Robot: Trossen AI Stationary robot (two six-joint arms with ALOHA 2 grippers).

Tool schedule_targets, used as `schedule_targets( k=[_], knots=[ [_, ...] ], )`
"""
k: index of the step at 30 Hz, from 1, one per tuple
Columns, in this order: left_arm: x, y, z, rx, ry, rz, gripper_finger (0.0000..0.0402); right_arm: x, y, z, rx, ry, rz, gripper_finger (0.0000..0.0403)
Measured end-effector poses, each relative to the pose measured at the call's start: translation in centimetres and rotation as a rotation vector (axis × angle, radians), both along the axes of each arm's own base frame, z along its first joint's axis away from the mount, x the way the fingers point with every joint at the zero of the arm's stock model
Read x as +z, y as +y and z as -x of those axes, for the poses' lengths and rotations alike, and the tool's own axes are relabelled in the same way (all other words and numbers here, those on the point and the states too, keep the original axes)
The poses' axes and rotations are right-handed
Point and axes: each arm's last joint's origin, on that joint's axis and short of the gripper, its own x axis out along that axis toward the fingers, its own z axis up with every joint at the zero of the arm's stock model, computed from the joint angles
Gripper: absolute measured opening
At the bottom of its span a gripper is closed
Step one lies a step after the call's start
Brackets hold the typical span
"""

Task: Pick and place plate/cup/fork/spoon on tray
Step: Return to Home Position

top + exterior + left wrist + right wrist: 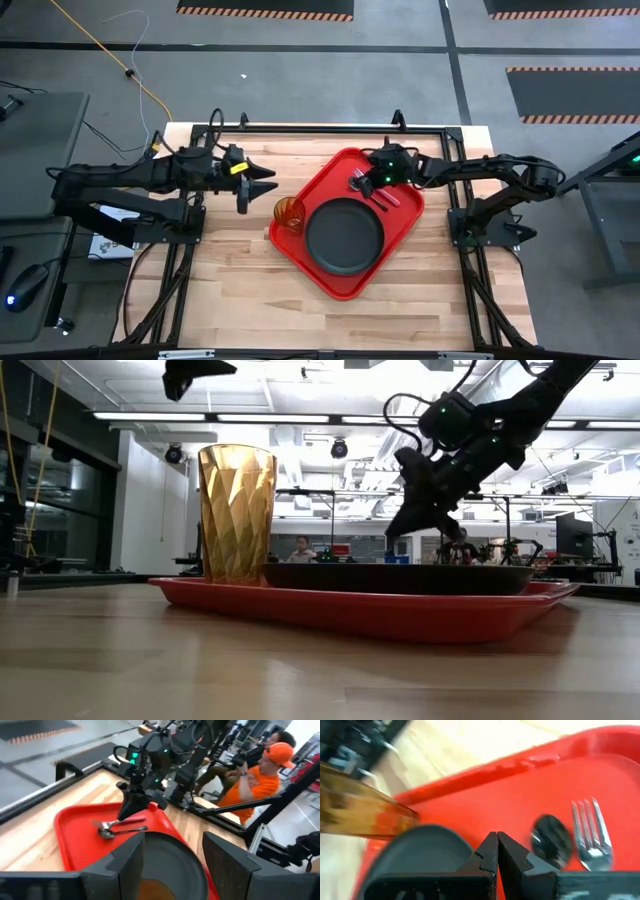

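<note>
1. Overhead, the red tray (405,215) is sitting slantwise on the table (230,270), carrying the plate (345,235). The cup (238,510) is standing upright at the tray's left corner, just beside the plate.
2. The fork (590,830) and spoon (551,840) are lying side by side beyond the plate. The right wrist view is cutting off their handles, and the low view is hiding both behind the plate.
3. The right gripper (496,837) is hanging just above them, pinched closed on nothing.
4. The left gripper (268,183) is hovering over the table left of the tray, fingers spread and empty.
5. In the right wrist view the cup is showing only as an amber blur.
</note>
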Motion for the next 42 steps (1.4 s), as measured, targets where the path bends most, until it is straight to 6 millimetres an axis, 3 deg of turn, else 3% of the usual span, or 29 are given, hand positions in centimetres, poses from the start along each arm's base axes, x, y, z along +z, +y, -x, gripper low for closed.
schedule_targets(
  k=[4, 9, 18, 28, 39, 42],
  knots=[
    [0.0, -0.7, 1.1, -0.022, -0.113, -0.06, 0.0187, 0.6, 0.0, -0.3, 0.007, -0.075, -0.025, 0.0],
    [-2.1, -1.0, 3.3, -0.038, -0.253, -0.06, 0.0156, 2.0, 0.0, -0.4, 0.0, -0.176, -0.038, 0.0],
    [-5.6, -0.6, 7.2, -0.029, -0.371, -0.117, 0.0011, 5.9, 1.4, -0.2, 0.046, -0.402, 0.04, 0.0],
    [-9.8, -0.7, 9.0, -0.048, -0.473, -0.023, 0.0001, 8.1, 3.9, 0.4, 0.146, -0.49, 0.117, 0.0],
    [-14.2, -0.9, 8.9, -0.076, -0.558, 0.044, 0.0, 9.5, 5.2, 1.0, 0.131, -0.541, 0.167, 0.0],
    [-14.7, -1.0, 8.8, -0.076, -0.508, 0.045, 0.0, 9.9, 5.5, 1.3, 0.137, -0.557, 0.17, 0.0]
  ],
)
